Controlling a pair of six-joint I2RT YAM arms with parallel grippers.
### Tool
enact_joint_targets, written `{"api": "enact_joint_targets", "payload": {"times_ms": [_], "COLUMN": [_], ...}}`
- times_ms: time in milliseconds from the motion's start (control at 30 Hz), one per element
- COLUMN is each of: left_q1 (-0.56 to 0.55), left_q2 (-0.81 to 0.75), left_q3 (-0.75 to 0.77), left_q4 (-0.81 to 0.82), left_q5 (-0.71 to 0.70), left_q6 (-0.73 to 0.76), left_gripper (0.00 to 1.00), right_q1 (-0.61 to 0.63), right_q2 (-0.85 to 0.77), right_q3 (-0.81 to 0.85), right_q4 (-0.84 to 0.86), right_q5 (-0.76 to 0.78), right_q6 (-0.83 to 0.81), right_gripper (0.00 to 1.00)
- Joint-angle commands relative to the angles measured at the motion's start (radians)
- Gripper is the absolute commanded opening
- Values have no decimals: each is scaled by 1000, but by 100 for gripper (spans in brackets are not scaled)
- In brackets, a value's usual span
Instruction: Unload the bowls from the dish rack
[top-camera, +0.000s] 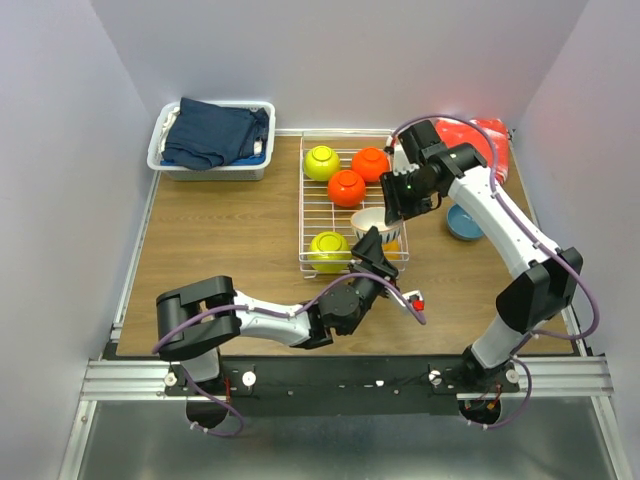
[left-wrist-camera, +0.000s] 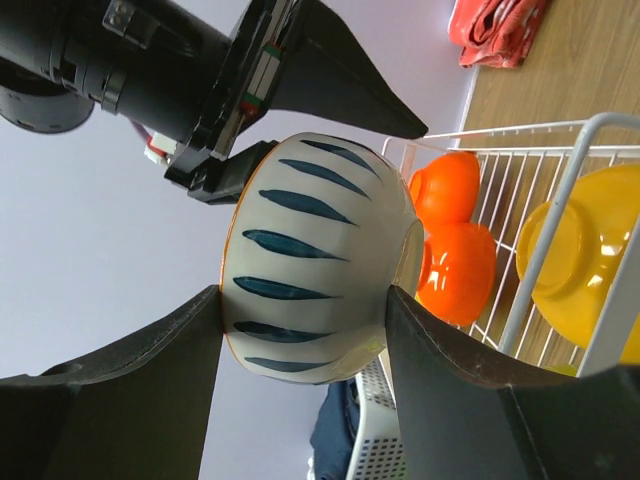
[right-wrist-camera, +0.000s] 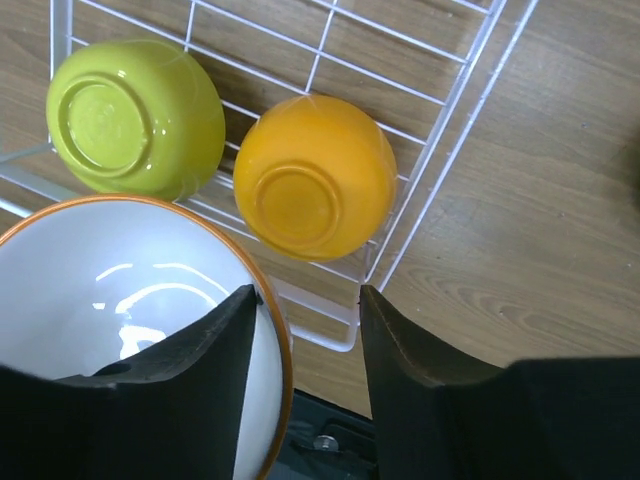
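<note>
Bowl (top-camera: 378, 222), white with dark stripes, near frame centre at the lower right corner of the dish rack (top-camera: 318, 215), clamped across its sides by the left gripper (left-wrist-camera: 302, 290), the right gripper (right-wrist-camera: 308, 292) astride its rim, jaws apart, one finger inside, one outside.

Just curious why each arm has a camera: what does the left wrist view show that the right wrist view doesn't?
Only the left wrist view shows the outside of the striped bowl, two orange bowls, a red cloth and the bin. Only the right wrist view shows that bowl's white inside and a green bowl, upside down. Both show the striped bowl, the rack, the table and a yellow bowl, probably the same one.
</note>
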Motion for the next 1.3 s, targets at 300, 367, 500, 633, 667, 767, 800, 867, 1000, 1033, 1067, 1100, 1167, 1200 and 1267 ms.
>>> {"api": "enact_joint_targets", "payload": {"times_ms": [300,367,500,633,667,767,800,867,1000,1033,1067,1100,1167,1200,1267], "left_q1": [-13,-16,-18,-27,-31,-48,-53,-59,-31,-19,-2,8,39,79,132], "left_q2": [35,32,12,-27,-56,-146,-174,-276,-468,-497,-546,-568,-631,-652,-714], "left_q3": [25,34,44,45,47,45,47,68,126,130,139,145,154,153,151], "left_q4": [134,134,122,109,71,-56,-103,-328,-763,-808,-884,-929,-1036,-1059,-1142], "left_q5": [-46,-51,-61,-87,-95,-104,-101,-71,147,178,222,236,289,305,357], "left_q6": [76,69,30,-6,-46,-144,-249,-391,-863,-975,-1018,-1060,-1183,-1229,-1346], "left_gripper": [0,12,76,99,99,99,99,99,99,99,99,99,99,99,99], "right_q1": [-2,-2,-4,-17,-25,-53,-62,-95,-171,-207,-224,-243,-296,-310,-370], "right_q2": [35,30,22,16,15,4,-2,-23,-83,-97,-109,-134,-163,-189,-215], "right_q3": [43,44,69,83,83,89,84,75,-6,-35,-85,-115,-213,-244,-306], "right_q4": [-71,-63,-40,-2,16,58,75,126,252,280,330,358,450,478,556], "right_q5": [-78,-68,-9,41,52,97,103,149,237,250,258,276,296,317,345], "right_q6": [-50,-49,-29,0,5,29,35,61,107,129,140,152,187,198,233], "right_gripper": [1,1,1,1,1,1,1,1,1,1,1,1,1,1,1]}}
